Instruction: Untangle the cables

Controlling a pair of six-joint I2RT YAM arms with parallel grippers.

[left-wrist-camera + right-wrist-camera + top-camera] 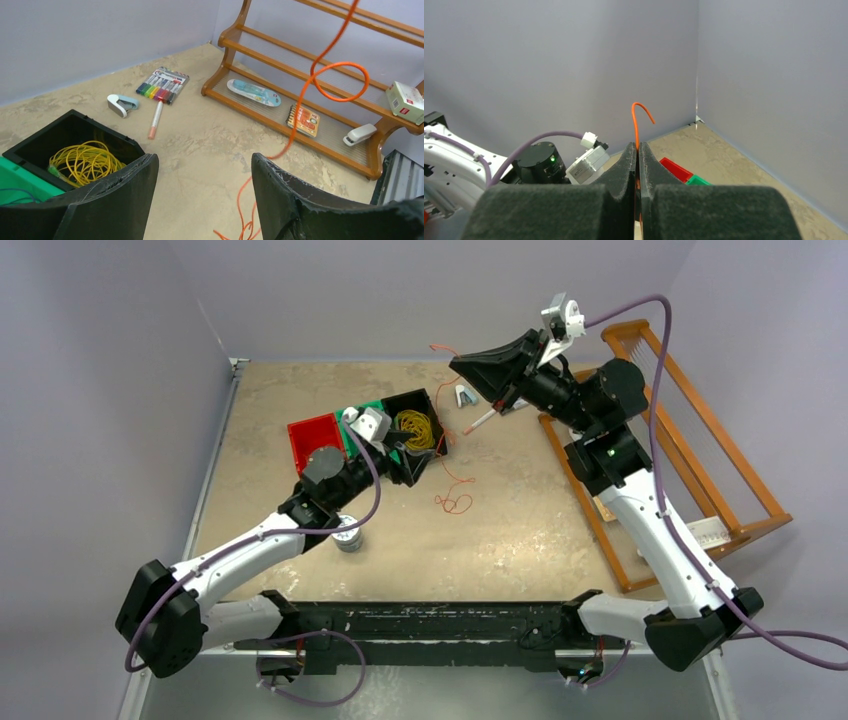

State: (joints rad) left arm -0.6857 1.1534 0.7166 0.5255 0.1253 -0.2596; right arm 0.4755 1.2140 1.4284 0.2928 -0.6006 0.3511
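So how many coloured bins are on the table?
3, in a row: red bin at the left, green bin in the middle, partly hidden by the left arm, black bin on the right holding the yellow cable. The arm could hide another.

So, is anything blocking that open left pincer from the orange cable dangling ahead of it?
Nothing visible does. Between the left pincer and the orange cable there is only bare table; the loose marker lies off to one side.
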